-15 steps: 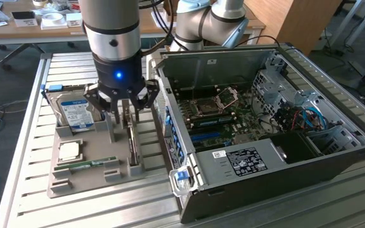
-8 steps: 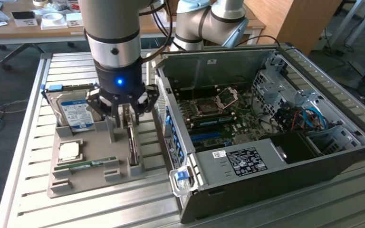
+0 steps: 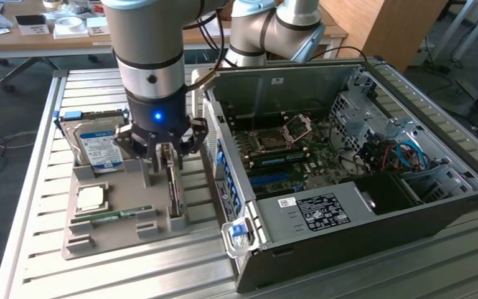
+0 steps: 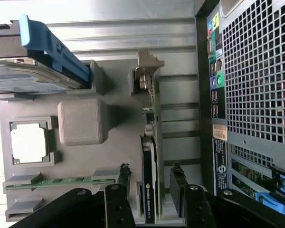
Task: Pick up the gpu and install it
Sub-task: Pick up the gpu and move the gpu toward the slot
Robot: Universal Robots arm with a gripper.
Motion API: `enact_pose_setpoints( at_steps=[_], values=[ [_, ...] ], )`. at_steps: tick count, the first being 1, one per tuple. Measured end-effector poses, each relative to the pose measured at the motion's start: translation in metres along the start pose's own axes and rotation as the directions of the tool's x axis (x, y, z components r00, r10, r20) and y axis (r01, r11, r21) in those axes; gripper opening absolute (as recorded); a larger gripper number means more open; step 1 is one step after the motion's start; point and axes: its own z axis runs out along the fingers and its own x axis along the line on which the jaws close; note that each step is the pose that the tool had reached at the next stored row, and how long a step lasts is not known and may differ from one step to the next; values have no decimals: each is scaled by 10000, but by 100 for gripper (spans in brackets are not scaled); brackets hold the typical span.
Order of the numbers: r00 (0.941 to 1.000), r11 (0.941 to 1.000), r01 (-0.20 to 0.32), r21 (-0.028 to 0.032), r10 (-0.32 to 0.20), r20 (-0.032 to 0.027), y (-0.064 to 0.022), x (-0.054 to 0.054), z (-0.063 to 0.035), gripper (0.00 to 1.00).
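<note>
Bright, even daylight, washed-out glare on the metal table (image 4: 118, 12), deep shadow inside the computer case (image 3: 347, 243).

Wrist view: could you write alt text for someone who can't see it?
The gripper is open with one finger on either side of the gpu, which stands on edge in a gray holder tray. A hard drive, a processor chip and a RAM stick sit in the same tray, beside the computer case.

Silver-grey arm (image 3: 147, 43), black gripper (image 3: 167, 163), blue light (image 3: 157, 116).
</note>
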Motion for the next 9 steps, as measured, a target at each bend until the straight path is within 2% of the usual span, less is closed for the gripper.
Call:
enact_pose_setpoints(
  at_steps=[9],
  values=[
    [10000,10000,1,0,-1,0,-7,-2,153,47]
  ],
)
